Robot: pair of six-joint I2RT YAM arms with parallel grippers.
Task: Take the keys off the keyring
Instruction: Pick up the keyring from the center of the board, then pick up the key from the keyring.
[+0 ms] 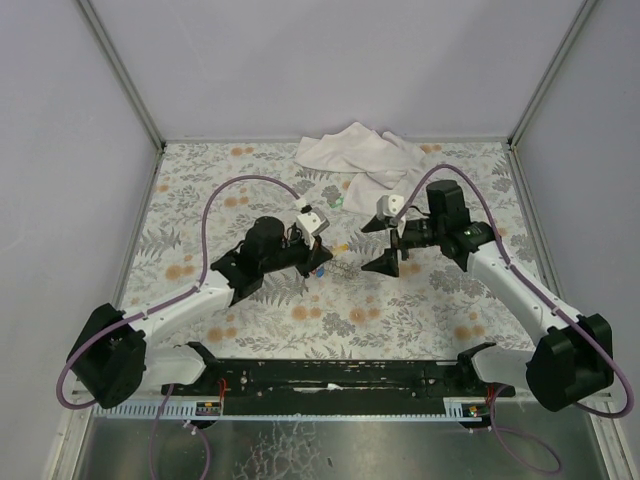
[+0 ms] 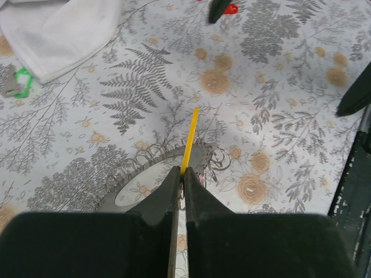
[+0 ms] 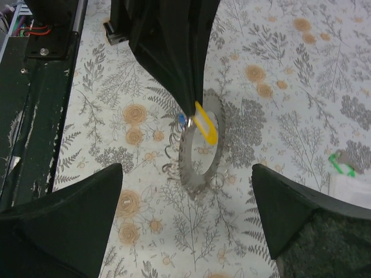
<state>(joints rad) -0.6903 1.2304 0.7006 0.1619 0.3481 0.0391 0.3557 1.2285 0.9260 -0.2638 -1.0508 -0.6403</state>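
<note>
On the flowery table [image 1: 200, 200], a white cloth [image 1: 355, 155] lies crumpled at the far side. Near the middle, the two tools face each other. The left tool [image 1: 322, 262] is squeezed tight on a thin yellow piece [image 3: 206, 126]. The right tool [image 1: 372, 247] is wide open and holds nothing. Between the two tools is the keyring [image 3: 185, 168], a flat silver ring with little wire loops around its edge. It sits just under the tips of the left tool. The right tool's fingers stand on either side of it and do not touch it. A green key [image 2: 22, 81] lies alone on the table, just beside the cloth. A tiny blue bit [image 3: 182, 120] shows next to the yellow piece.
</note>
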